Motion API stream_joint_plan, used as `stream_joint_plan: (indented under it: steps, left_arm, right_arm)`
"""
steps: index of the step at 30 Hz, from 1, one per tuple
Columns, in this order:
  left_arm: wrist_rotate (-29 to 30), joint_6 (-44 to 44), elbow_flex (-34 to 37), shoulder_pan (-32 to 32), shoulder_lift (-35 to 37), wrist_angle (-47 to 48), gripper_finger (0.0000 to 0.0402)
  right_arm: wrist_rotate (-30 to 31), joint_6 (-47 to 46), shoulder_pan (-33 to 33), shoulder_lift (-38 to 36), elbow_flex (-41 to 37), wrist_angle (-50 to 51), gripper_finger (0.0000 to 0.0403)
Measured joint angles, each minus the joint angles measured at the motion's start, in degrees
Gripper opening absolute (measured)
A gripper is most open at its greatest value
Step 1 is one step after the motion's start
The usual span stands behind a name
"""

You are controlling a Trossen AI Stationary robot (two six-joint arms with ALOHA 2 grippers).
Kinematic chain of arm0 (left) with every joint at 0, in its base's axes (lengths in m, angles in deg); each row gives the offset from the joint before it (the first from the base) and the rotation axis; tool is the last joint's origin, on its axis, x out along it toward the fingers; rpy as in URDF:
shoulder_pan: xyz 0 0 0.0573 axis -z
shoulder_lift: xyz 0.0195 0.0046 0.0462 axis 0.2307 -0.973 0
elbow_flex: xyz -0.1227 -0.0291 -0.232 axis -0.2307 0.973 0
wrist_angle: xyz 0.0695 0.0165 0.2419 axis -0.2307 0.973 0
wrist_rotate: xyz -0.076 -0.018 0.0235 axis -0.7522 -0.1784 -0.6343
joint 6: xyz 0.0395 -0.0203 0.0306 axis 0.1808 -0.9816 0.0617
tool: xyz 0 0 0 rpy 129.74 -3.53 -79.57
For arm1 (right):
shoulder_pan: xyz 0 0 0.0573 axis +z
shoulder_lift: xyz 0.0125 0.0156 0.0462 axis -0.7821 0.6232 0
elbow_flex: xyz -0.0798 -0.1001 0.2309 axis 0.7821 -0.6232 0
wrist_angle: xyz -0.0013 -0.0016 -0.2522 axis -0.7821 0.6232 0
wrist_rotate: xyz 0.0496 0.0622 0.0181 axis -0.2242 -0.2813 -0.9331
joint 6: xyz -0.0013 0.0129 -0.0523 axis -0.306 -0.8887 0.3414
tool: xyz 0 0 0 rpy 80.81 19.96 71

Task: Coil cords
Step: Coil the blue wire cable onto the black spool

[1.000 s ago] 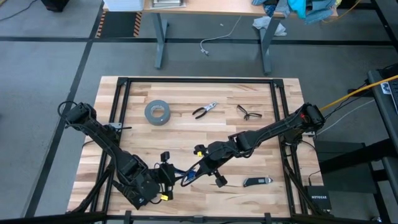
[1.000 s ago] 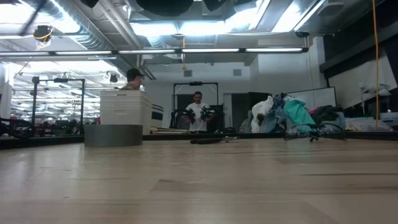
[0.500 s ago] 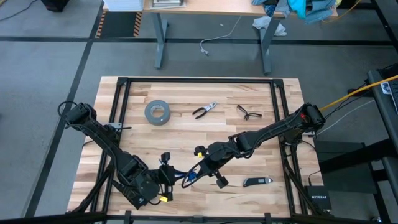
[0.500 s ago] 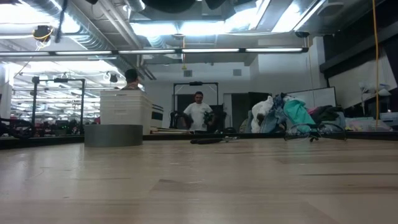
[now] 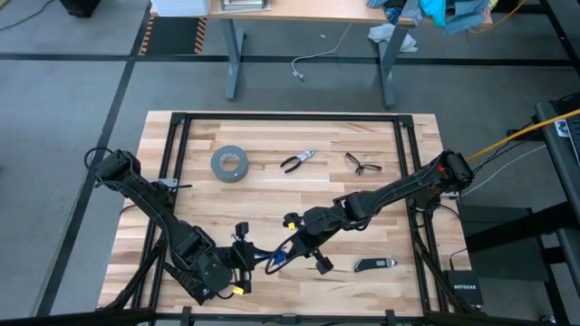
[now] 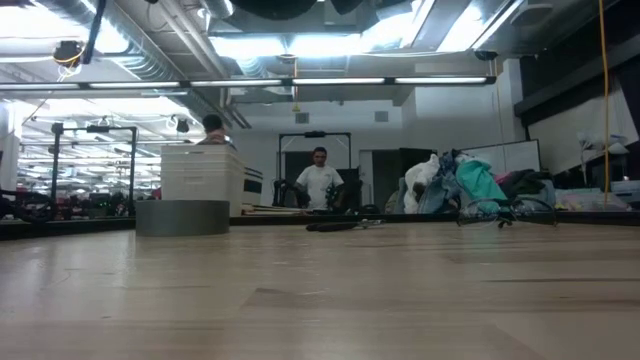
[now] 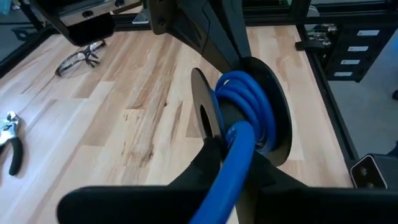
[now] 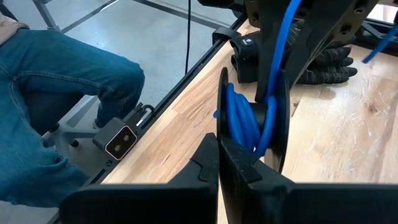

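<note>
Comparing with a second ago, the left gripper (image 5: pixel 246 268) has drawn its jaws together onto the blue flexible cord (image 5: pixel 272 260), while the right gripper (image 5: pixel 288 256) stays clamped on the small black spool (image 7: pixel 242 118) the cord wraps around; neither arm has shifted otherwise. The cord sits near the front edge of the pale wooden slatted table (image 5: pixel 272 190), strung between the two grippers, running roughly left to right with the spool at its right end. Just right of that lies a dark folding knife (image 5: pixel 374 264). Farther back rest a thick grey ring of tape (image 5: pixel 229 164), black-handled pliers (image 5: pixel 298 160) and clear safety glasses (image 5: pixel 362 163), all well apart from the cord.
</note>
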Motion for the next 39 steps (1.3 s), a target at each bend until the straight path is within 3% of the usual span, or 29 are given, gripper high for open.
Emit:
stream_joint_plan:
  steps: [6, 11, 18, 22, 26, 39]
  left_arm:
    - [-0.59, 2.42, 0.00, -0.01, 0.00, 0.22, 0.0003]
    - [-0.61, 3.49, 0.00, 0.04, 0.00, 2.35, 0.0002]
    - [-1.18, 1.87, -0.02, -0.02, 0.00, 8.21, 0.0001]
    - [-1.20, 3.40, -0.02, -1.76, 0.00, 7.48, 0.0000]
    - [-1.11, 4.09, -0.02, -3.81, 0.00, 6.13, 0.0000]
    - [-2.78, 8.00, -0.02, -6.56, 0.00, 1.36, 0.0000]
  right_arm:
    - [-1.06, -0.97, -0.07, 0.00, 0.02, 0.03, 0.0009]
    - [-0.85, -3.60, -0.04, -0.54, 0.02, 2.10, 0.0066]
    - [9.45, -5.73, -0.11, -4.03, 0.02, 7.67, 0.0158]
    - [12.27, -7.08, -0.09, -4.36, 0.02, -1.25, 0.0186]
    - [12.26, -9.70, -0.07, -2.07, 0.15, -10.05, 0.0194]
    - [15.57, -9.85, -0.07, 1.11, -0.05, -10.12, 0.0168]
